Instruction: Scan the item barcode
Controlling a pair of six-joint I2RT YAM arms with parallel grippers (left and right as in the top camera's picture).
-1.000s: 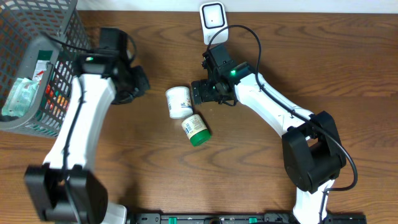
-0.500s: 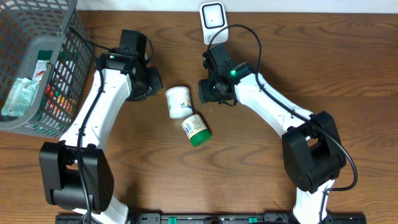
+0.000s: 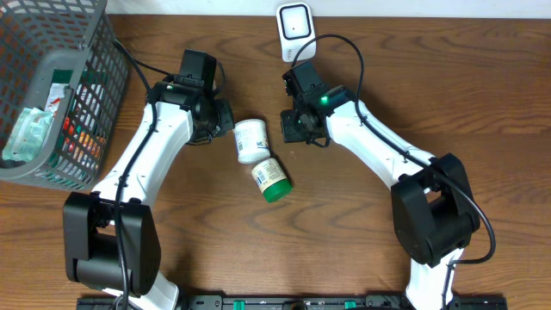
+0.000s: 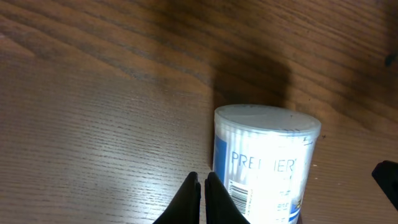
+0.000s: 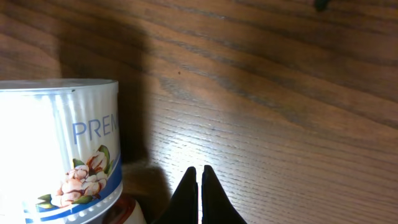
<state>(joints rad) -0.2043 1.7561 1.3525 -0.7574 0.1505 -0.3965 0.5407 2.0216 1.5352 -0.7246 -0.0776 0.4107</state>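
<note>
Two grippers flank the tub (image 3: 250,140), which lies on its side on the table (image 3: 430,77). The left gripper (image 4: 200,186) has its fingers pressed together on nothing. The tub sits just to their right with its barcode (partly hidden by a finger) facing the wrist camera; whether they touch it I cannot tell. The right gripper (image 5: 198,180) is likewise closed and empty, with the tub left of its fingertips across bare wood. A green-capped bottle (image 3: 272,180) lies by the tub's end farther from both.
</note>
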